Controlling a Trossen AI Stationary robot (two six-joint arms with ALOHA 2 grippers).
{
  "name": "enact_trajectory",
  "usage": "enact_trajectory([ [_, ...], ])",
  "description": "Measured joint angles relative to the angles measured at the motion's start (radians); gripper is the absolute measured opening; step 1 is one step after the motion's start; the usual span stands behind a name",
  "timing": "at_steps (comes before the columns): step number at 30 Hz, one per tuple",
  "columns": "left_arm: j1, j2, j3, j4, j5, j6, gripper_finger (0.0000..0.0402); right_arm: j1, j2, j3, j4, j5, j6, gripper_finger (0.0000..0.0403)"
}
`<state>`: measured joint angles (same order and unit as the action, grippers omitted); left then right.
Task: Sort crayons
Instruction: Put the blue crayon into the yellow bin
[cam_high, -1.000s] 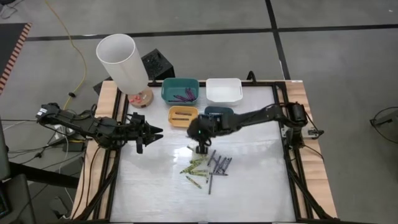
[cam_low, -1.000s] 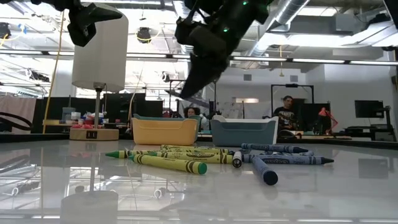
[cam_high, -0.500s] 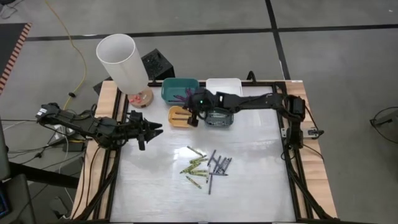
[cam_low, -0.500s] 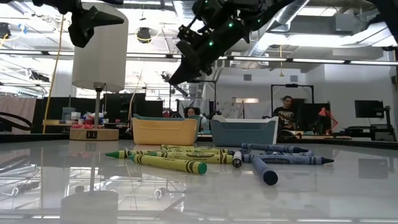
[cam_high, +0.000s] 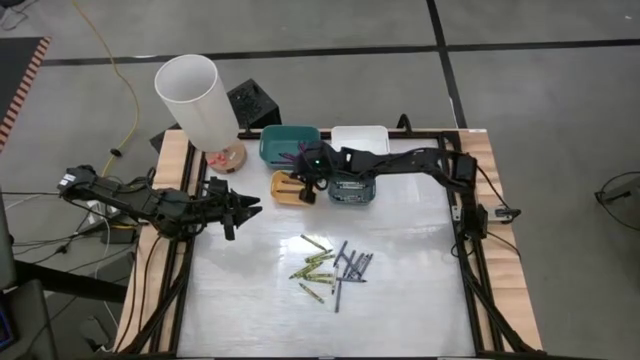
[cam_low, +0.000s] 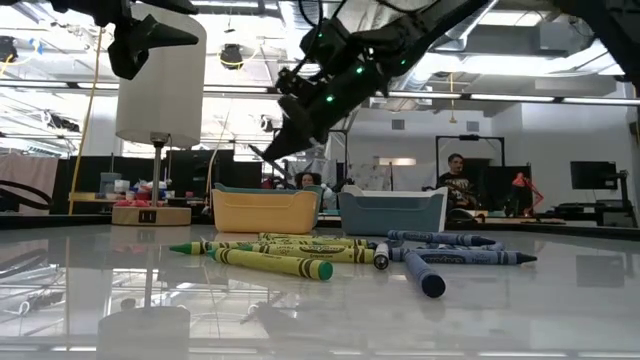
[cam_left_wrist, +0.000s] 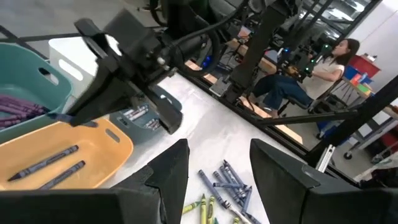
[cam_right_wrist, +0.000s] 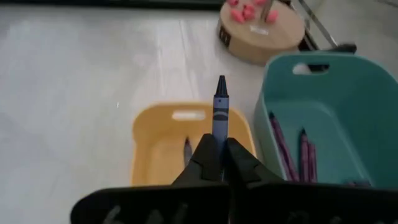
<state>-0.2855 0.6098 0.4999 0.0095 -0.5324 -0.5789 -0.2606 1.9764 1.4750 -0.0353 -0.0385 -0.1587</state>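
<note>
The right gripper (cam_right_wrist: 217, 163) is clamped on one grey crayon (cam_right_wrist: 220, 115), above the yellow bin (cam_high: 294, 185) at the table's far side. The left gripper (cam_high: 250, 208) waits at the left, fingers apart, empty. Loose crayons (cam_high: 333, 266) lie mid-table.

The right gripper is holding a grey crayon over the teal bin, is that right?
Not quite. The right gripper does hold a grey crayon, but over the yellow bin, not the teal bin beside it. The right wrist view shows this.

Right pincer (cam_high: 297, 188) above yellow bin (cam_high: 291, 186)
</note>
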Motion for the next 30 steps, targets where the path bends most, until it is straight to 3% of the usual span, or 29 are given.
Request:
enact_trajectory([
  [12,0.000,0.000,0.000,-0.005,-0.003,-0.017,0.0160,0.007,0.065,0.008,-0.022,-0.020,0.003,0.0003],
  [30,0.000,0.000,0.000,-0.021,-0.003,-0.020,0.0160,0.023,0.075,0.009,-0.038,-0.015,0.035,0.0070],
])
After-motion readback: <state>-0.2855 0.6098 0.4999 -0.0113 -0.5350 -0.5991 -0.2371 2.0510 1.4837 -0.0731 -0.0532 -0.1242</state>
